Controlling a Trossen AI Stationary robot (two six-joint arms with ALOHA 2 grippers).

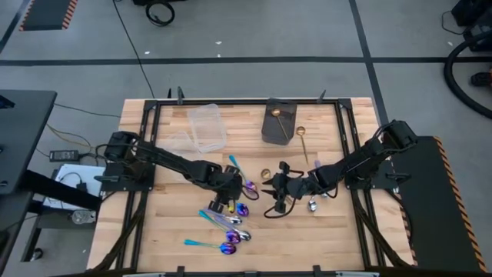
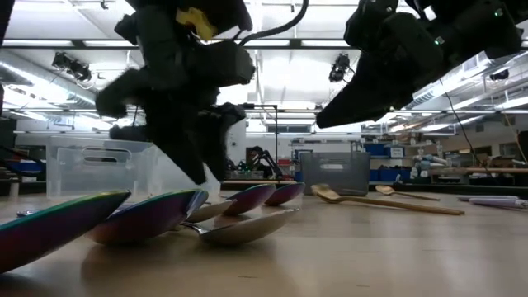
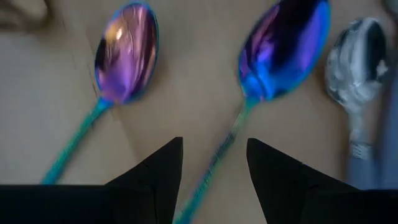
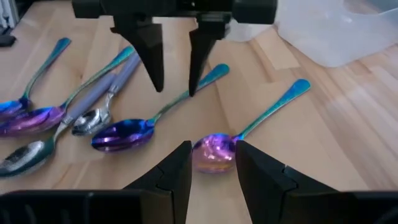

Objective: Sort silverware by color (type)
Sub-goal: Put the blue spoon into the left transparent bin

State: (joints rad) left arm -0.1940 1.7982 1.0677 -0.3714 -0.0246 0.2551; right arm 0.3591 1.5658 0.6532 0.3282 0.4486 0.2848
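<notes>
Several iridescent purple-blue spoons with teal handles lie on the wooden table [image 1: 177, 223]. My left gripper [image 3: 214, 168] is open, pointing steeply down. Its fingers stand on either side of the teal handle [image 3: 219, 154] of one iridescent spoon [image 3: 283, 46] lying flat; I see no touch. My right gripper [image 4: 213, 163] is open and raised above the table. It is aimed at the bowl of a second iridescent spoon [image 4: 214, 152], whose handle end [image 4: 300, 86] points toward the tub. A silver spoon [image 3: 357, 62] lies beside the first one.
A clear tub [image 1: 206, 127] stands at the far left, and a dark grey box [image 1: 278, 119] holding a gold spoon stands at the far middle. Another gold spoon [image 1: 302, 142] lies beside the box. More iridescent spoons [image 1: 223, 246] lie toward the near edge, and a silver spoon [image 1: 314, 203] under the right arm.
</notes>
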